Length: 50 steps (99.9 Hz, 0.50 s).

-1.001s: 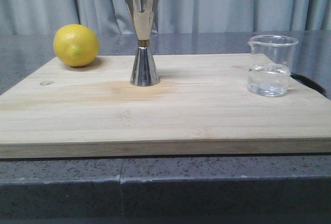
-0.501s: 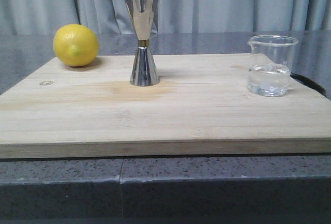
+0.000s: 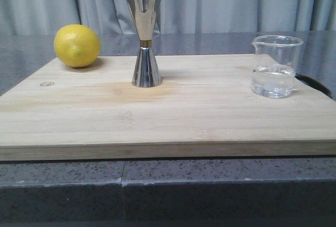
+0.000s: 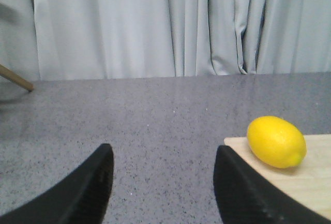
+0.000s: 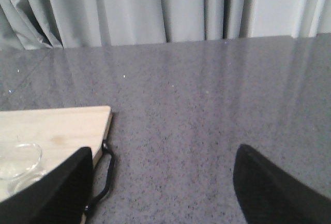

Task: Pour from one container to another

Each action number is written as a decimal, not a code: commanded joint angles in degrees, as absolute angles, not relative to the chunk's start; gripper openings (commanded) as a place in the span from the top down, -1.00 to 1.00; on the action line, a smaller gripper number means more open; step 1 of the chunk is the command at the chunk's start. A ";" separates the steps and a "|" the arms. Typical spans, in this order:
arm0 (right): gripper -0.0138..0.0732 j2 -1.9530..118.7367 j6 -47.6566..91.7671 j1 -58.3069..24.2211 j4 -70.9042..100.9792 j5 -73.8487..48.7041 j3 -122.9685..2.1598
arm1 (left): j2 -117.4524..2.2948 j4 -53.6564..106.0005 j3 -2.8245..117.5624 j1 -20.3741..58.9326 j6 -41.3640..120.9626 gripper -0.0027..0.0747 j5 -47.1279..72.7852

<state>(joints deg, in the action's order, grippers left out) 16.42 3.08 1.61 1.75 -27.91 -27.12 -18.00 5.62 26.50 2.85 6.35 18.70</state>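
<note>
Beaker (image 3: 276,68) and jigger (image 3: 144,38) sit unmoved; both arms' fingers (image 4: 93,188) (image 5: 57,193) spread, empty.

Nothing has visibly changed across the front views: the beaker (image 3: 276,66), jigger (image 3: 144,37) and lemon (image 3: 77,45) show no shift on the board (image 3: 157,117).

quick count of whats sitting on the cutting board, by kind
lemon: 1
steel double jigger: 1
glass beaker holding clear liquid: 1
total: 3 things on the wooden cutting board
</note>
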 commanded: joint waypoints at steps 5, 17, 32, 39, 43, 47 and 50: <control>-0.45 21.46 3.56 1.95 2.14 -27.76 -31.38 | -22.48 6.00 31.99 2.80 6.83 -0.07 21.88; -0.45 25.71 3.56 1.95 2.14 -29.94 -33.85 | -27.94 6.28 36.35 3.66 7.61 -0.07 29.62; -0.45 30.05 3.56 1.95 2.14 -32.01 -36.31 | -35.09 13.38 40.08 5.70 15.18 -0.07 33.56; -0.45 31.61 3.56 1.95 2.16 -32.01 -36.77 | -38.48 19.26 40.47 6.99 21.51 -0.07 33.14; -0.45 32.32 3.56 1.95 2.27 -32.01 -36.92 | -40.64 22.98 40.47 7.67 24.93 -0.07 32.87; -0.45 32.90 3.56 1.95 2.27 -32.01 -36.87 | -42.92 26.50 40.47 8.46 28.57 -0.07 32.76; -0.45 33.16 3.56 1.95 2.27 -32.01 -36.87 | -44.49 28.89 40.47 8.95 30.96 -0.07 32.76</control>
<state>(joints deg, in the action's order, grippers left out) 31.70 3.08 1.61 2.25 -35.59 -34.65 -40.68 20.71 38.47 7.44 23.88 36.18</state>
